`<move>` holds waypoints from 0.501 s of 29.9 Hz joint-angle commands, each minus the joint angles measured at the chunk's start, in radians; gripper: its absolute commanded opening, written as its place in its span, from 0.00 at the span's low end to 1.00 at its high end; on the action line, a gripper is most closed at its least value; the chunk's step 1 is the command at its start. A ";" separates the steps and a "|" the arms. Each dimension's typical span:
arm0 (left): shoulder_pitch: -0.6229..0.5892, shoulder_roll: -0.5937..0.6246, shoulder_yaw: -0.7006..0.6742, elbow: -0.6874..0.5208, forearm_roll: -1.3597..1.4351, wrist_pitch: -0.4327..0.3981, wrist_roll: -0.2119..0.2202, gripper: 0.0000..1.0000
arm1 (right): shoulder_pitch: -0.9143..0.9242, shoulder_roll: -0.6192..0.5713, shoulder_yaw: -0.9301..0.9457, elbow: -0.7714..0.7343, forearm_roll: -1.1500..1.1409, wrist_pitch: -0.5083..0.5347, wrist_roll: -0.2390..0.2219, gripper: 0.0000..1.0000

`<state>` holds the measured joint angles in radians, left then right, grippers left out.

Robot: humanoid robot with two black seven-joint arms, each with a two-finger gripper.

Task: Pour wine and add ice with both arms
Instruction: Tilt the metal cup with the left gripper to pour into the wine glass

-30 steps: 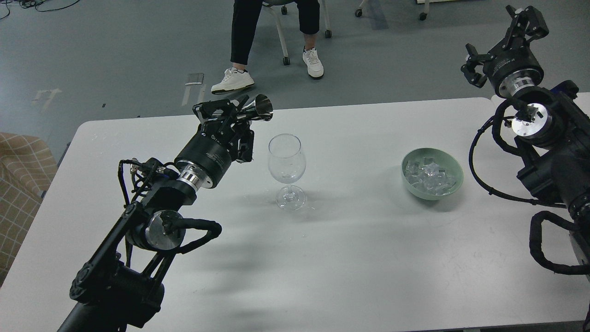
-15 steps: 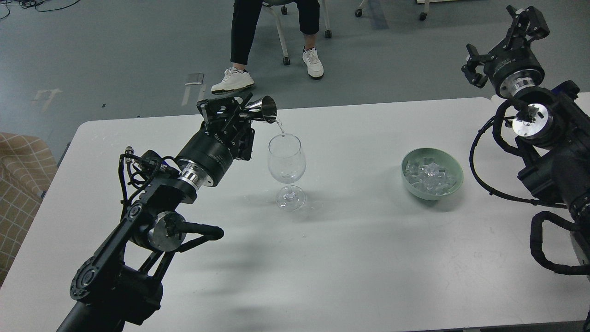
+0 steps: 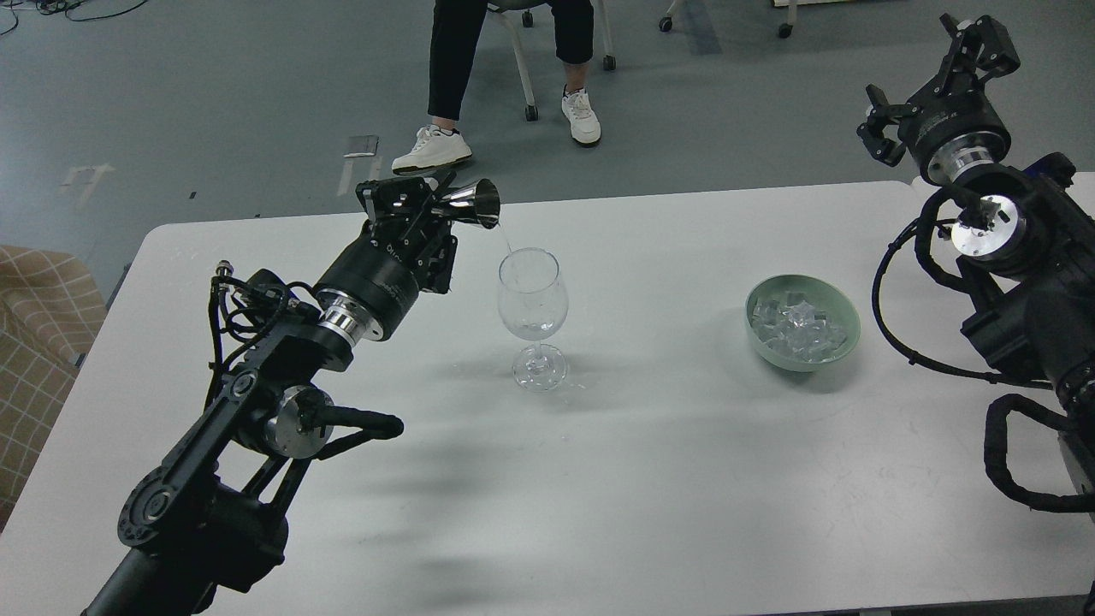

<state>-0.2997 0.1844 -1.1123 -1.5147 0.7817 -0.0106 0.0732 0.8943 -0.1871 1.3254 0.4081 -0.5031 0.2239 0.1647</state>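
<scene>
The left tool is pinching a small shiny steel double-cone jigger by its waist, tipped on its side so its long axis runs nearly level, mouth pointing right toward the clear stemmed wine glass. A thin clear stream drops from the jigger's lip to the glass rim. The glass stands upright on the white tabletop, long axis vertical, with only a little liquid in the bowl as far as I can see.

To pour well, I'd say the lip wants to sit squarely above the glass mouth: right now it looks to hang over the near-left edge of the rim, so a slight reach right would keep drips off the tabletop. Tilt slowly, and hold until the stream stops.

The clear ice cubes lie heaped in the pale green round bowl, well right of the glass. The right tool hangs high above the tabletop's far right corner, fingers spread, holding nothing.
</scene>
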 commanded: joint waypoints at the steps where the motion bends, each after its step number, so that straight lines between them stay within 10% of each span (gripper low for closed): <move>1: -0.001 0.003 0.002 -0.002 0.031 -0.022 0.002 0.15 | 0.000 0.000 0.000 0.000 -0.002 -0.001 -0.001 1.00; 15: 0.001 0.024 0.002 -0.002 0.145 -0.042 0.000 0.15 | -0.001 -0.006 0.002 0.000 0.000 0.000 -0.001 1.00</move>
<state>-0.3032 0.1943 -1.1105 -1.5173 0.8832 -0.0449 0.0756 0.8928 -0.1930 1.3269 0.4081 -0.5033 0.2233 0.1641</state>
